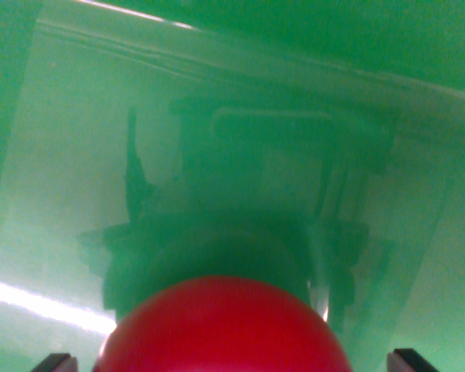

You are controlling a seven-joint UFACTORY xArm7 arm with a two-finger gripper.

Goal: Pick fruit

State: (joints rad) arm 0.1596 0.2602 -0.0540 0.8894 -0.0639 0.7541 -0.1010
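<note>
- A glossy green surface [54, 155] fills nearly the whole wrist view. It looks like a shiny sheet or shallow tray with a pale raised edge running across the top, but I cannot tell which.
- A dark, blurred reflection [240, 201] spreads over the middle of that surface. Its shape suggests my own arm and mount mirrored back (too soft to read any detail).
- The red fruit [223, 329] sits at the bottom centre of the view, cut off by the lower edge. Only a smooth rounded dome shows. No stem or blossom end is visible, so I cannot state which way it points, and the visible part is too round to give a long axis.
- My gripper [229, 363] shows only as two dark fingertips [56, 363] at the bottom corners, one on the wrist view's left and one on the wrist view's right. They stand wide apart with the fruit between them. Whether either tip touches the fruit I cannot tell.
- A bright streak of glare [39, 304] crosses the lower left of the surface.
- No container with contents can be made out.
</note>
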